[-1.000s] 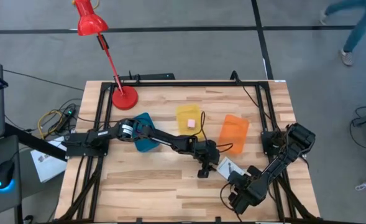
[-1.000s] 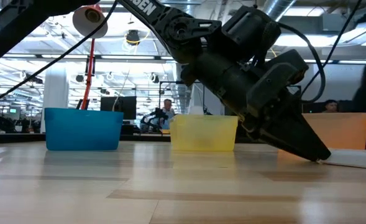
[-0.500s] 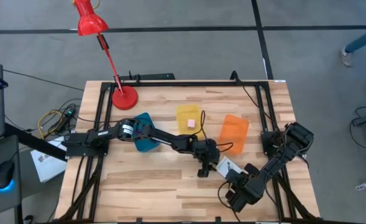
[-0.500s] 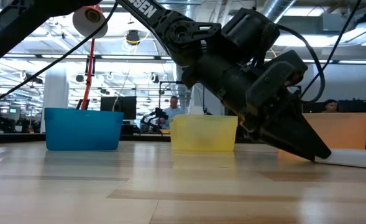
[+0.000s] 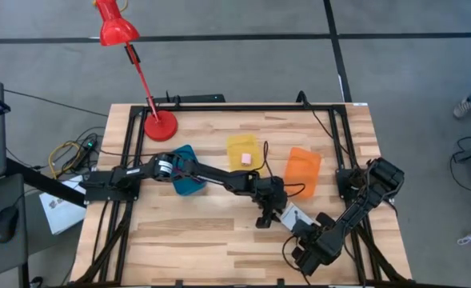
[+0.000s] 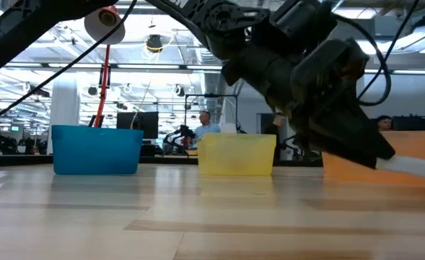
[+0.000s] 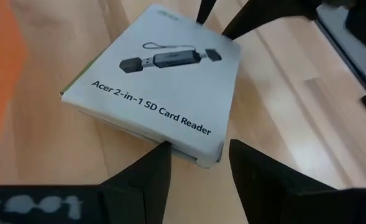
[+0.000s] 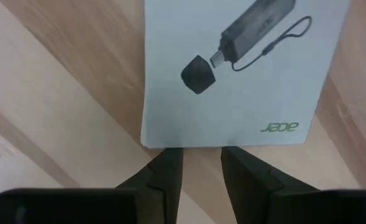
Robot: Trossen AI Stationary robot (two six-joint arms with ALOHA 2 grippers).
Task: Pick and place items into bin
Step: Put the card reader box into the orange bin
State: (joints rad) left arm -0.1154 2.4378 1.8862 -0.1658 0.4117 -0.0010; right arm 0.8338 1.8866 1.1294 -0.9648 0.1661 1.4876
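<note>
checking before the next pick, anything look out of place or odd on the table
One thing: the white card reader box is pinched from two sides at once. The left gripper has a corner between its fingers and has lifted that end off the wood, while the right gripper grips the opposite edge. The three bins stand upright.

Left wrist view: a white square cardboard box (image 7: pixel 161 102), printed with a black card-reader picture and the words "Acer 2-in-1 SD Card Reader", lies over the light wooden table (image 7: pixel 276 87). The left gripper (image 7: pixel 195 163) has its two dark fingers (image 7: pixel 146 177) astride the box's near corner, jaws parted. Orange blur at nine o'clock.
</note>
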